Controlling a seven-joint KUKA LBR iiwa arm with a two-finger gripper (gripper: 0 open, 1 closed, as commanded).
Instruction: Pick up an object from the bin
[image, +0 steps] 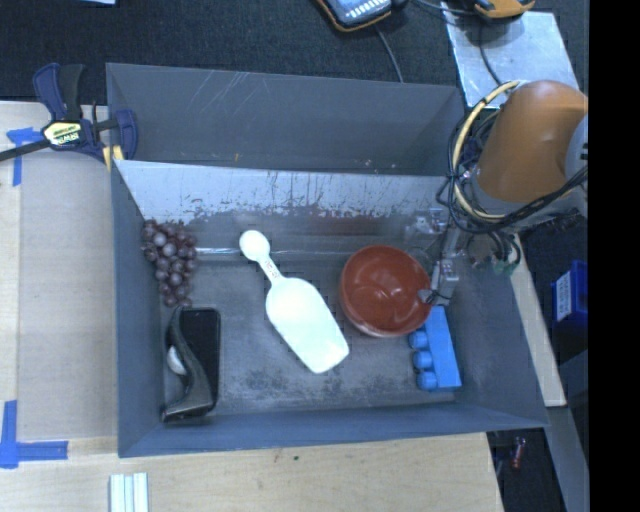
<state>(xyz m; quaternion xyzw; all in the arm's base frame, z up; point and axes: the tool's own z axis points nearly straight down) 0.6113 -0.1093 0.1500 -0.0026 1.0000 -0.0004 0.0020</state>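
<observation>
Your end effector (438, 285) sits at the right rim of the red bowl (383, 290), which lies right of centre in the bin (300, 140). You cannot tell whether the end effector is open or closed. A blue block (437, 348) lies just below it, near the bowl. A white scoop (300, 315) lies left of the bowl. Dark grapes (168, 260) and a black item (195, 360) line the left wall.

Red bowl (385, 290), white scoop (300, 315), blue toy brick (438, 352), dark purple grape bunch (168, 260), black tape dispenser, grey bin (300, 130).
</observation>
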